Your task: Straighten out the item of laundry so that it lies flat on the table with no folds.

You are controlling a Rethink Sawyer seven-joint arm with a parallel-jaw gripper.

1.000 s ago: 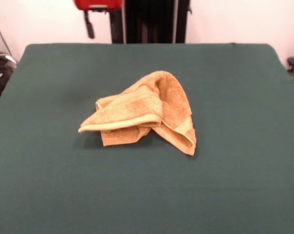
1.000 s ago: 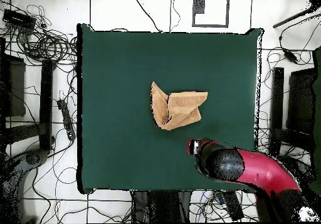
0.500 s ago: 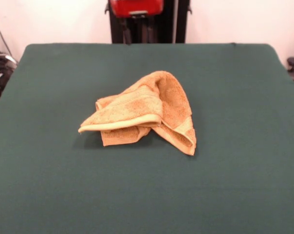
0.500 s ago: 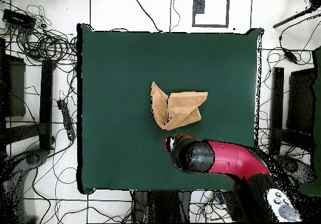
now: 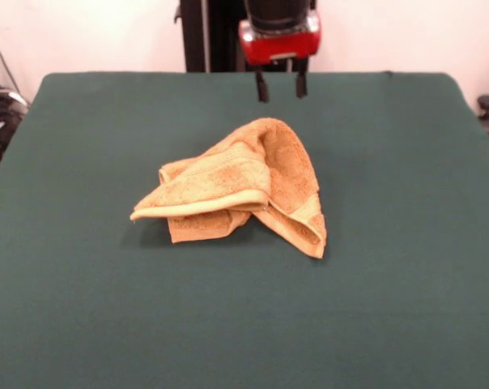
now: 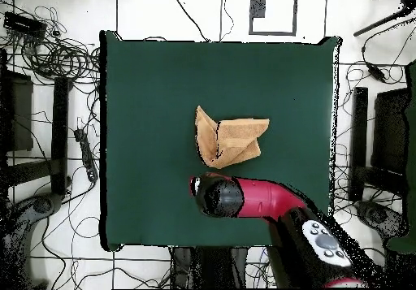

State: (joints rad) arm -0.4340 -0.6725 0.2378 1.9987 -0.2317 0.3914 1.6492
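A mustard-yellow towel, the item of laundry (image 5: 243, 186) (image 6: 227, 142), lies crumpled in a folded heap near the middle of the dark green table (image 5: 406, 308) (image 6: 146, 100). One flap is folded over with its border band showing along the front. My gripper (image 5: 280, 84) hangs open above the table behind the towel, its two dark fingers (image 5: 261, 86) apart and holding nothing. In the overhead view the red arm's head (image 6: 218, 196) sits just below the towel and hides the fingers.
Cables and stands (image 6: 57, 67) crowd the floor around the table in the overhead view. The robot's dark pedestal (image 5: 220, 36) rises behind the table's far edge.
The arm has swung across the table's far side, to the right in the front view, and lowered, so its gripper now hangs just behind the towel. The towel has not moved.
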